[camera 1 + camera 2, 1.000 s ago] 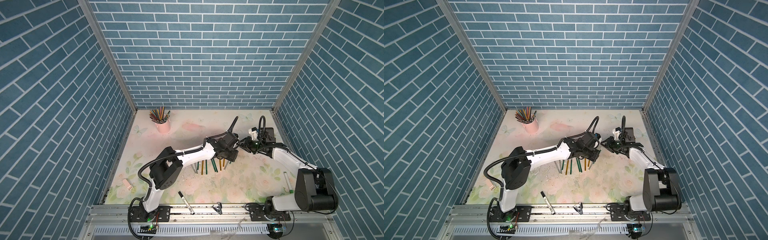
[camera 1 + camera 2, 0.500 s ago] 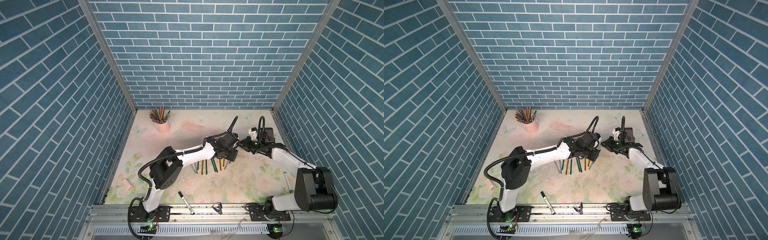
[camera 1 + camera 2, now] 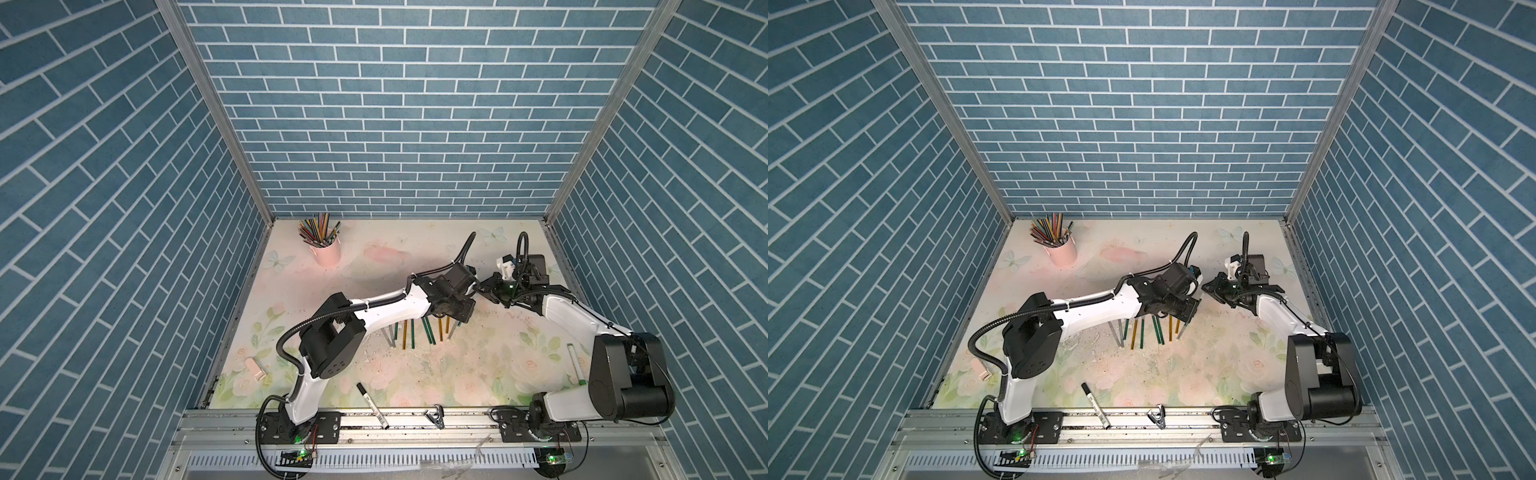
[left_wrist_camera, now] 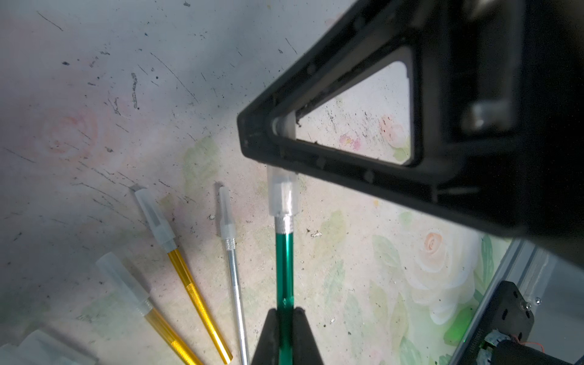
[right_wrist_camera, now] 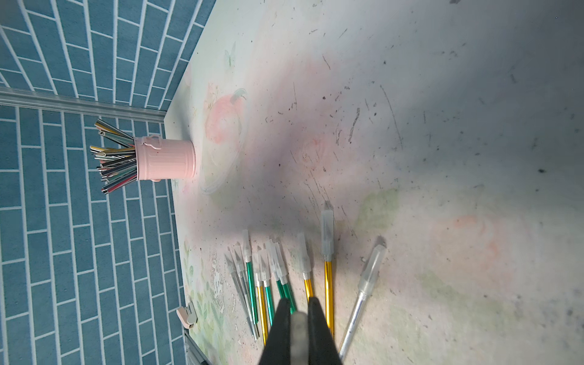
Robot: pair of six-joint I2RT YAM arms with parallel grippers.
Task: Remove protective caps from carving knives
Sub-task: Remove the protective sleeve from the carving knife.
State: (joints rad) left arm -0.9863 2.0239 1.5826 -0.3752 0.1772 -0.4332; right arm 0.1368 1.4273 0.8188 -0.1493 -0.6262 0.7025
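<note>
Two arms meet above the floral tabletop (image 3: pixel 478 374), right of centre, just over the far end of a fanned row of knives (image 3: pixel 419 336). Approx. ten knives lie in that row, handles green, gold or silver-grey. Most carry caps; a few grey ones are too small to judge.

Held item: one green knife (image 4: pixel 284 262), spanning the gap between the two grippers and apparently off the table.
- Left gripper (image 4: pixel 286 316): pinching the green handle partway along the shaft, jaws pressed onto it.
- Right gripper (image 5: pixel 298 313): clamped on the cap (image 4: pixel 282 196) at its outer end. The cap's skirt, next to the knurled collar, is left free.

Handling (judgement):
- Knife: light, stiff, thin metal. Handle finish looks smooth, so prob. slippery. The knurled collar would give better purchase if the shaft slides.
- Cap: thin translucent plastic, prob. soft and a friction fit. A hard squeeze near the skirt may bind it on the collar, so grip toward the closed end, as here.
- Pull req. straight along the knife axis. Side load could bend the cap or drag the blade tip through it.
- Blade under the cap: sharp and fine, treat as fragile.
</note>
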